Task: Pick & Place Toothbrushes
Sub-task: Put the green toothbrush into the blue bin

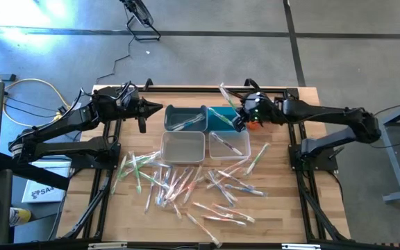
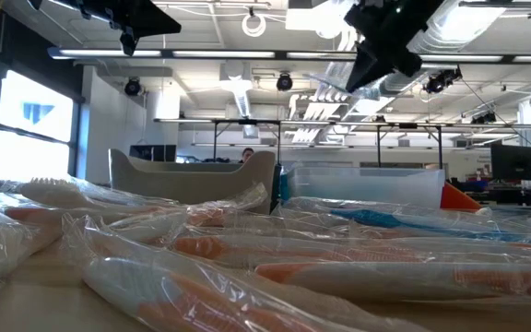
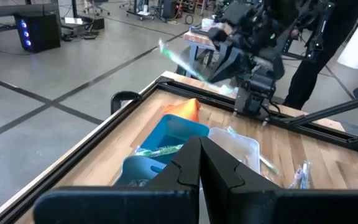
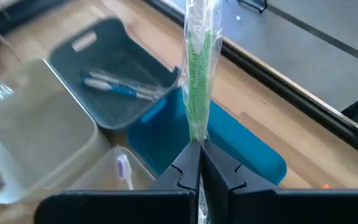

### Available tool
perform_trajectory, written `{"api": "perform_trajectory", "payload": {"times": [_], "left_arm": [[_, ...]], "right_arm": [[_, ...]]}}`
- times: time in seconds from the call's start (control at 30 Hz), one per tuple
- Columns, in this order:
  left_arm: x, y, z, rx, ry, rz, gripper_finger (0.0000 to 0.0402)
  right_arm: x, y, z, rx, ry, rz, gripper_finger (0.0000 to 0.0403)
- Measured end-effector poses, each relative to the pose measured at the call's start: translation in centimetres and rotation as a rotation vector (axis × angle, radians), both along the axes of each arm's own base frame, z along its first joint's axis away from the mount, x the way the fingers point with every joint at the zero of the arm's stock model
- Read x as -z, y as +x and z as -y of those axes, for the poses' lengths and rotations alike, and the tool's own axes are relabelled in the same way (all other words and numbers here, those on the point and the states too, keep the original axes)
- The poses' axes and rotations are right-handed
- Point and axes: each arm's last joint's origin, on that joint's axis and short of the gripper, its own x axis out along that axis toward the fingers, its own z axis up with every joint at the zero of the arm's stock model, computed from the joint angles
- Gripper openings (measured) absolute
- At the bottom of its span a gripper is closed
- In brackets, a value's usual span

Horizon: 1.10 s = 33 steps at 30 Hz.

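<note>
Many wrapped toothbrushes [image 1: 186, 184] lie scattered on the near half of the wooden table [image 1: 276, 201]. My right gripper [image 4: 199, 149] hangs above the blue bin [image 4: 235, 146], shut on one green toothbrush [image 4: 197, 81] in its clear wrapper. In the high view this gripper [image 1: 239, 114] is over the bins at the far middle. My left gripper [image 3: 199, 146] is shut with nothing in it; it hovers above the table's far left [image 1: 144, 110], pointing toward the bins. A grey bin [image 4: 114, 74] holds a blue toothbrush [image 4: 114, 87]. My right gripper pinches the green toothbrush between its two fingers, on the wrapped handle [image 4: 196, 138] toward one end. The long rest of the brush runs on straight ahead beyond the fingertips. The brush is lifted clear of the bins and the table.
Four bins stand together at the far middle: grey [image 1: 185, 118], blue [image 1: 221, 118], whitish [image 1: 182, 147] and clear [image 1: 228, 144], the clear one with a brush inside. An orange cloth [image 1: 255, 126] lies under the right arm. Black frame rails [image 1: 304, 180] run along the table's sides.
</note>
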Motion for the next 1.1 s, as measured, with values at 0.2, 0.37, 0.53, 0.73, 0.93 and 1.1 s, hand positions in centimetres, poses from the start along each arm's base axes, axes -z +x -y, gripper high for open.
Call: {"api": "perform_trajectory", "payload": {"times": [0.2, 0.37, 0.53, 0.73, 0.93, 1.1], "left_arm": [[0.0, 0.0, 0.0, -0.003, -0.021, 0.006, 0.0], [0.0, 0.0, 0.0, -0.003, -0.021, 0.006, 0.0], [0.0, 0.0, 0.0, -0.003, -0.021, 0.006, 0.0], [0.0, 0.0, 0.0, -0.003, -0.021, 0.006, 0.0], [0.0, 0.0, 0.0, -0.003, -0.021, 0.005, 0.0], [0.0, 0.0, 0.0, -0.003, -0.022, 0.005, 0.0]], "right_arm": [[1.9, 1.2, 1.5, -0.072, 0.013, -0.104, 0.0003], [3.3, 1.9, 2.5, -0.131, 0.027, -0.168, 0.0003], [4.3, 2.5, 3.3, -0.184, 0.008, -0.213, 0.0003], [5.5, 3.3, 4.3, -0.225, -0.026, -0.258, 0.0003], [7.0, 3.8, 5.0, -0.273, -0.02, -0.316, 0.0003], [8.1, 4.2, 5.3, -0.292, 0.011, -0.345, 0.0003]]}}
